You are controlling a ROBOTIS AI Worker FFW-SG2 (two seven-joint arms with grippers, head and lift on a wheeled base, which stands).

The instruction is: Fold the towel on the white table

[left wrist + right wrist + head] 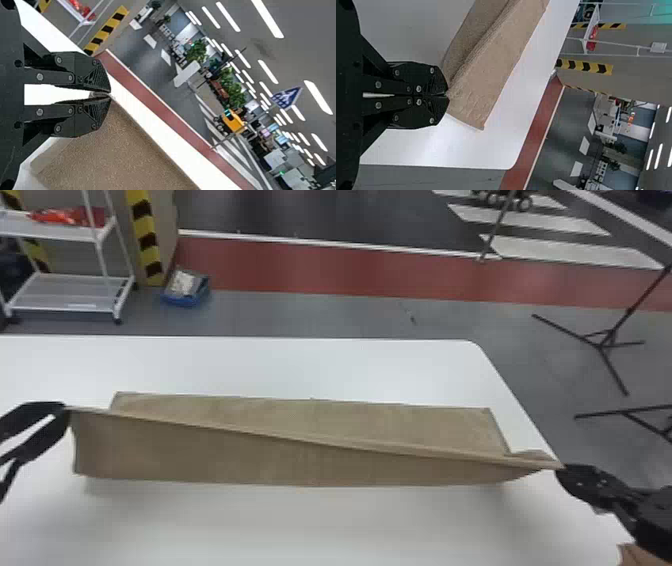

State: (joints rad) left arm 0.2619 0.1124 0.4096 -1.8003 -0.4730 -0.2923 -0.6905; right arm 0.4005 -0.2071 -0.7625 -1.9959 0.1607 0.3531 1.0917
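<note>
At the left of the head view my left gripper is shut on one corner of the brown towel. My right gripper is shut on the opposite corner, near the table's right edge. Between them the towel's near edge is stretched and lifted, the left end higher, with a flat strip lying behind it on the white table. In the left wrist view the left gripper pinches the towel at its tips. The right wrist view has the right gripper closed on the towel's corner.
Beyond the table stand a white shelf rack at the left and a blue box on the floor. A black tripod stand is on the floor past the table's right edge.
</note>
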